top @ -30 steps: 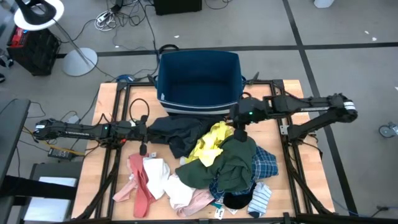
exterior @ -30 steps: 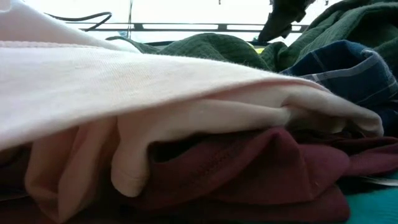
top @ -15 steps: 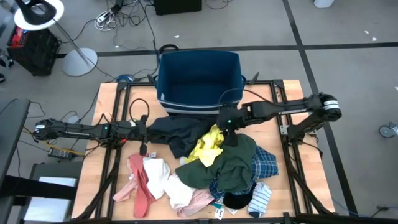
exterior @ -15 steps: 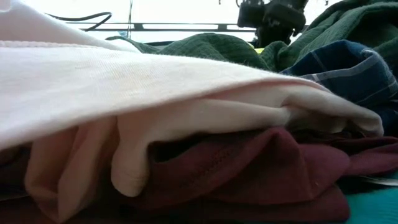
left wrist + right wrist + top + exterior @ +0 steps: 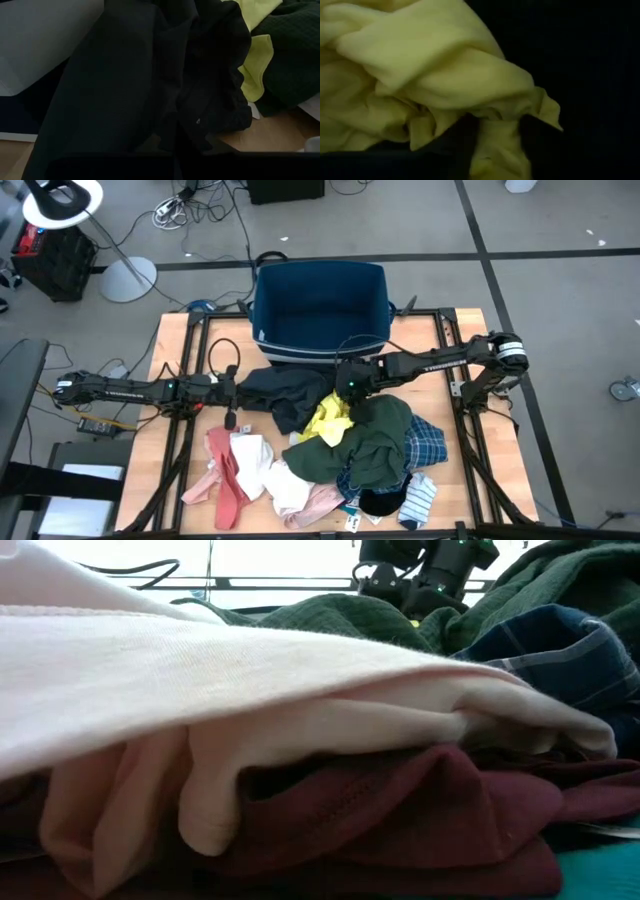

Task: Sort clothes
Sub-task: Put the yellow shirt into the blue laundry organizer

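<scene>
The clothes lie in a heap on the wooden table. A yellow garment [image 5: 330, 418] lies between a dark garment [image 5: 285, 392] and a dark green one [image 5: 375, 440]. My right gripper [image 5: 345, 388] is down on the yellow garment's far end, closing on a fold of it [image 5: 497, 135]. My left gripper [image 5: 230, 390] rests shut at the left, beside the dark garment's edge [image 5: 150, 90]; I cannot tell whether it touches it. In the low view, pink and maroon cloth fills the front, and the right gripper [image 5: 420, 585] shows behind it. My right gripper has a raised fold of the yellow garment [image 5: 499, 150] between its two fingers [image 5: 465, 145], at the garment's far end. The fingers slant down onto it from the table's right. The garment still lies on the heap, slack.
A dark blue bin [image 5: 262, 310] stands open at the table's far edge, just behind the right gripper. Pink, white and maroon pieces [image 5: 240, 470] lie near left; blue plaid [image 5: 425, 442] and a striped sock [image 5: 418, 500] lie near right. Bare wood shows along both sides.
My right gripper has moved toward the table's left edge and down, from above the dark green garment onto the yellow one's far end. The left arm has kept still.
</scene>
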Controlling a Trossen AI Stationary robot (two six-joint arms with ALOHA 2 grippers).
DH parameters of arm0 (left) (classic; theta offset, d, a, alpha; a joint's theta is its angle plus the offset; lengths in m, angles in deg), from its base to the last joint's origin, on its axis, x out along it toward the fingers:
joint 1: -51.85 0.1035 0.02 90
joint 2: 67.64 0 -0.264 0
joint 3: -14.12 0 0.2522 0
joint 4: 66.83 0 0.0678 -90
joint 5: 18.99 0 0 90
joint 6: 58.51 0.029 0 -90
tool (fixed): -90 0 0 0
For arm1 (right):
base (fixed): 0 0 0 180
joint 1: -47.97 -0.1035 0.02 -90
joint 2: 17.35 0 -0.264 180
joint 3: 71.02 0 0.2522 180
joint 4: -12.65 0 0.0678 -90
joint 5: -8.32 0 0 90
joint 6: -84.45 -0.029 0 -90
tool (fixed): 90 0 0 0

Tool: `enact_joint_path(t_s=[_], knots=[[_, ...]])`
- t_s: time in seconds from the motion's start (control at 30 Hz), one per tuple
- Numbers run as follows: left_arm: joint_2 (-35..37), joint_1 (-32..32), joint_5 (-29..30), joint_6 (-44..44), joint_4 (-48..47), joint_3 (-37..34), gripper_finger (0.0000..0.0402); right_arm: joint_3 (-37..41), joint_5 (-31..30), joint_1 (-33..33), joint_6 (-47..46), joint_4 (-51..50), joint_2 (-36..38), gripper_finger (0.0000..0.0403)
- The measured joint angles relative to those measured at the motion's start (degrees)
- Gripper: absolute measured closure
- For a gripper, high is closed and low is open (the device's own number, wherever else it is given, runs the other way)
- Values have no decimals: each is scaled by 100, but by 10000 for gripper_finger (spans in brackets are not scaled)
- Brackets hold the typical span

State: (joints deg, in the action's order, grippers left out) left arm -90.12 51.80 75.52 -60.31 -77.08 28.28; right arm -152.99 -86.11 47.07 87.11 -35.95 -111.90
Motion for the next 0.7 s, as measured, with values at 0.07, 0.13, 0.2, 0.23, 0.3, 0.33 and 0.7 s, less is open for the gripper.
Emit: enact_joint_path(t_s=[0.07, 0.13, 0.2, 0.23, 0.3, 0.33, 0.7], knots=[[1, 1, -1, 1, -1, 1, 390, 0, -2, -44, 65, 14, -1, 329], [1, 1, 0, 0, 0, 1, 390, 0, -2, -55, 107, 13, 47, 380], [1, 2, 0, 0, -1, 2, 390, -1, -26, -60, 66, 12, 162, 384], [2, 0, -2, 0, 0, 2, 390, -35, -35, -60, 19, -48, 234, 381], [1, 1, -2, 2, 0, 2, 390, -213, -70, -61, -44, -237, 366, 382], [2, 0, 0, 2, -2, 2, 390, -341, -161, -80, -91, -374, 428, 387], [0, 0, 0, 0, 0, 0, 390, -2383, -1221, -334, -103, -1696, 759, 397]])
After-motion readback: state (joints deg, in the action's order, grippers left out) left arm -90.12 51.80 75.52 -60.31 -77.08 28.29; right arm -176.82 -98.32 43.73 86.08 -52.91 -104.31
